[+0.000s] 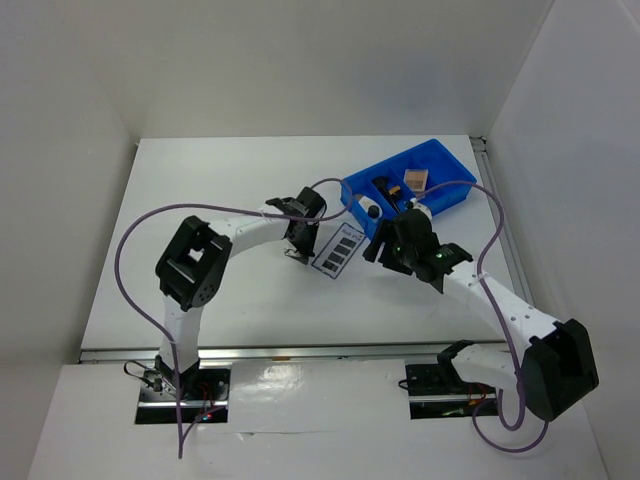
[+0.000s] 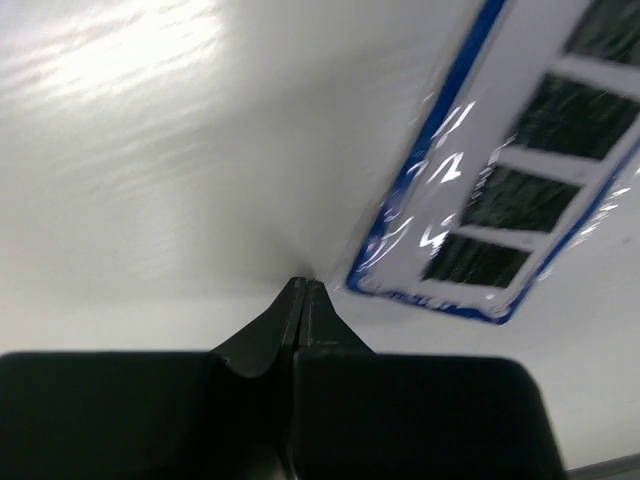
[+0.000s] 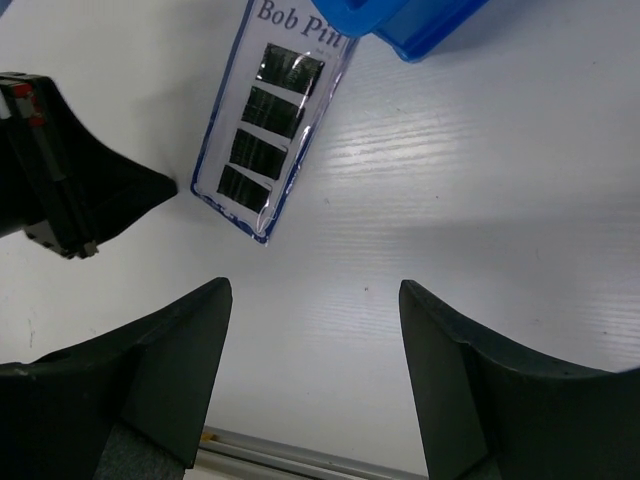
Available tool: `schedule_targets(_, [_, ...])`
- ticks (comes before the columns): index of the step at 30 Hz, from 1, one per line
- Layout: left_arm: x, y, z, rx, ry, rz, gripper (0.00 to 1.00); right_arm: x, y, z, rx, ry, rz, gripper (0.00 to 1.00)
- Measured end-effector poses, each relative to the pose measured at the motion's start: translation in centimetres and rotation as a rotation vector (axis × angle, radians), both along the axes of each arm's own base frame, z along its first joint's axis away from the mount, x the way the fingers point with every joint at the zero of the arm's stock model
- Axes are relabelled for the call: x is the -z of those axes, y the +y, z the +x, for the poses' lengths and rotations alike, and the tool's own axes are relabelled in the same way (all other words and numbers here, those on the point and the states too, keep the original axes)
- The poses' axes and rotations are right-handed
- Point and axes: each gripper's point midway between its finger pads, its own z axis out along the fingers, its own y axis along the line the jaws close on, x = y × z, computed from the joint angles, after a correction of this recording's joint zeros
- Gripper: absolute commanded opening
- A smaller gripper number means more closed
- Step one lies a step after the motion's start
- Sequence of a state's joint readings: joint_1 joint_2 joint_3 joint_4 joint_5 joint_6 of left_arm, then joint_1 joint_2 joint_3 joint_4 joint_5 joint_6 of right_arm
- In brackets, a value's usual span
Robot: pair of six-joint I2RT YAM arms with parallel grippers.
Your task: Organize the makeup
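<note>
The pin card (image 3: 272, 130) lies flat on the tabletop (image 1: 200, 180), just near-left of the blue bin (image 1: 390, 162), its far end at the bin's corner. The left claw (image 2: 302, 285) is pressed together, its tip down on the tabletop right beside the card's left edge. The right claw (image 3: 315, 288) hangs spread apart on the card's right. The card is thin and slick, so a nudge may skid it off or wedge it against the bin, and the two claws could knock together. The bin holds a tan compact (image 1: 415, 180) and small dark and white pieces (image 1: 378, 200); which compartment each sits in I cannot tell.
</note>
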State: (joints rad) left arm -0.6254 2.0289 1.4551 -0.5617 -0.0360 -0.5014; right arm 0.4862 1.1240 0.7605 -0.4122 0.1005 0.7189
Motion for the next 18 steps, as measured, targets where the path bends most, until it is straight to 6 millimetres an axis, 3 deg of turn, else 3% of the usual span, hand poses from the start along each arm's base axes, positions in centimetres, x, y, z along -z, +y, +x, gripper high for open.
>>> schedule_targets(6, [-0.3, 2.3, -1.9, -0.013, 0.019, 0.058, 0.0, 1.5, 0.7, -0.4, -0.04, 0.058, 0.001, 0.76])
schedule_targets(10, [-1.9, 2.2, -2.4, 0.001, -0.002, 0.028, 0.0, 1.5, 0.7, -0.4, -0.042, 0.059, 0.002, 0.76])
schedule_targets(12, [-2.9, 1.9, -2.3, 0.019, -0.021, 0.004, 0.08, 1.3, 0.6, -0.4, -0.035, 0.05, 0.001, 0.76])
schedule_targets(15, [-4.3, 0.8, -2.1, 0.045, -0.053, -0.024, 0.29, 0.7, 0.2, -1.0, -0.026, 0.022, 0.014, 0.76])
schedule_targets(18, [-4.7, 0.0, -1.8, 0.058, -0.065, -0.035, 0.32, 0.9, 0.2, -1.9, -0.033, 0.024, 0.04, 0.75])
